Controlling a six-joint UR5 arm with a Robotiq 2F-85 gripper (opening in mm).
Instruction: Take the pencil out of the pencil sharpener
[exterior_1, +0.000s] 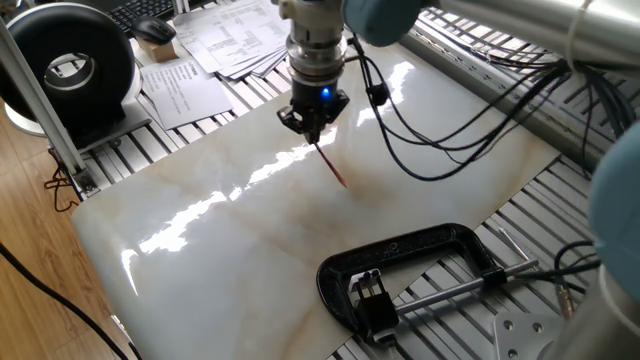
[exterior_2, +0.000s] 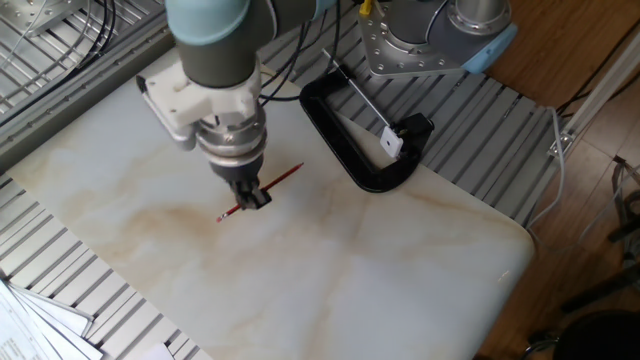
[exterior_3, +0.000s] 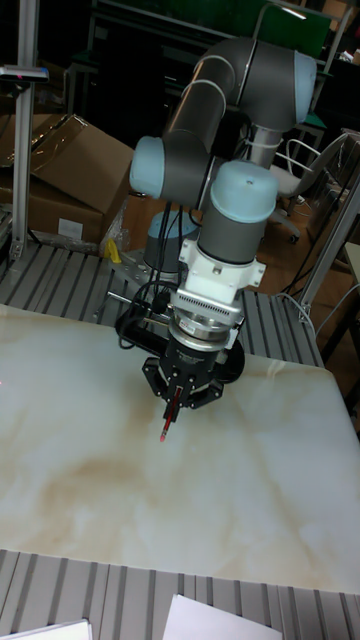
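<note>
My gripper (exterior_1: 312, 130) is shut on the pencil (exterior_1: 334, 167), a thin red stick that slants down from the fingers just above the marble slab (exterior_1: 220, 250). The other fixed view has the gripper (exterior_2: 252, 196) holding the pencil (exterior_2: 286, 176) near its middle, both ends sticking out. In the tall fixed view the pencil (exterior_3: 166, 418) points down out of the gripper (exterior_3: 175, 396). The pencil sharpener (exterior_1: 372, 293), a small black block, sits apart in the mouth of the black C-clamp (exterior_1: 420, 248) at the slab's near right edge, and appears again as the pencil sharpener (exterior_2: 391, 144).
The clamp (exterior_2: 340, 125) lies partly on the slab, partly on the ribbed aluminium table (exterior_2: 480, 130). Papers (exterior_1: 190, 80) and a black round device (exterior_1: 70, 60) sit at the far left. Black cables (exterior_1: 450, 130) hang from the arm over the slab.
</note>
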